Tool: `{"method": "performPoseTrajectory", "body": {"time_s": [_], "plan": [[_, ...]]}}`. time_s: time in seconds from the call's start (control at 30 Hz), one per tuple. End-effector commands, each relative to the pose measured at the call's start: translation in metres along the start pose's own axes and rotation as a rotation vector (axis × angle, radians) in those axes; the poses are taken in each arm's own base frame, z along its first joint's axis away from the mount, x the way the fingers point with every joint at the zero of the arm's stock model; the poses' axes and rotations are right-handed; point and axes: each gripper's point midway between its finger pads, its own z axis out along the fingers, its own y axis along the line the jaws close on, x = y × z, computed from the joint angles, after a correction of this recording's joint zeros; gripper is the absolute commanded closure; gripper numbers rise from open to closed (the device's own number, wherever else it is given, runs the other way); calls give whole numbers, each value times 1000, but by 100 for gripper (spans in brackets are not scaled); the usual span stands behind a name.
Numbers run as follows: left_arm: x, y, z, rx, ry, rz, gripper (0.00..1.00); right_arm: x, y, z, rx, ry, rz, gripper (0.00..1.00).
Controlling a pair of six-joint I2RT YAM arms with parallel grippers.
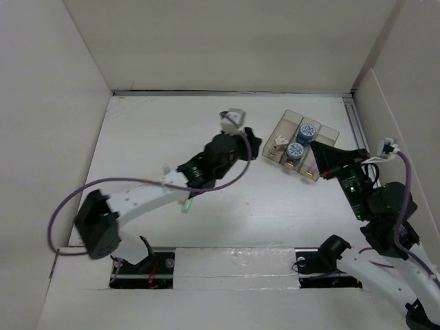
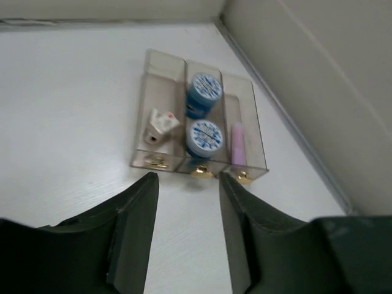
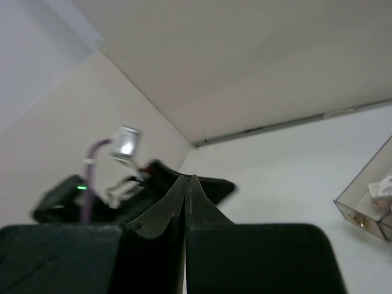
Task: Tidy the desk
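Desk (image 1: 172,130): a white plank tabletop. It lies under both grippers and runs on ahead of them to the white wall panels (image 1: 227,41) that close it in at the back and sides.

Left arm (image 1: 137,196): it reaches diagonally across the desk from its base. The left gripper (image 2: 187,226) is partly open with nothing between its dark fingers (image 2: 131,233), only bare desk in the gap.

Right arm (image 1: 385,213): it is folded in from the right side. The right gripper (image 3: 185,202) has its fingers pressed together, pinching nothing that can be seen. Its tip hangs well above the desk, not touching the tray.

Clear three-compartment tray (image 2: 165,61): straight ahead of the left gripper, near but apart from the fingertips. In the right wrist view it is off to the right of the closed tips.

Two blue-lidded jars (image 2: 205,92), (image 2: 205,136): middle compartment, one behind the other, in line with the gap of the left gripper.

Small white block (image 2: 160,125): left compartment, tilted.

Pink stick (image 2: 238,144): right compartment, lying lengthwise.

Brass-coloured knobs (image 2: 201,172): on the tray's wall nearest the left gripper.
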Motion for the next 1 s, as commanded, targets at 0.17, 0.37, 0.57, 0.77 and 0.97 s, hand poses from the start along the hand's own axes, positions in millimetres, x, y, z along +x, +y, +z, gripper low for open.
{"method": "performPoseTrajectory", "body": {"time_s": [0.17,0.37,0.57,0.77,0.97], "plan": [[86,148,-140,-405,61,-192,63,93,-1,21,-90,236,42,100],[137,178,-191,-510,177,-297,62,120,-9,29,-88,294,37,86],[161,192,-209,-603,232,-350,61,137,-15,30,-77,332,31,76],[172,213,-212,-788,263,-322,60,137,-15,28,-76,334,26,76],[175,227,-214,-898,241,-308,58,141,-23,24,-58,342,13,76]]}}
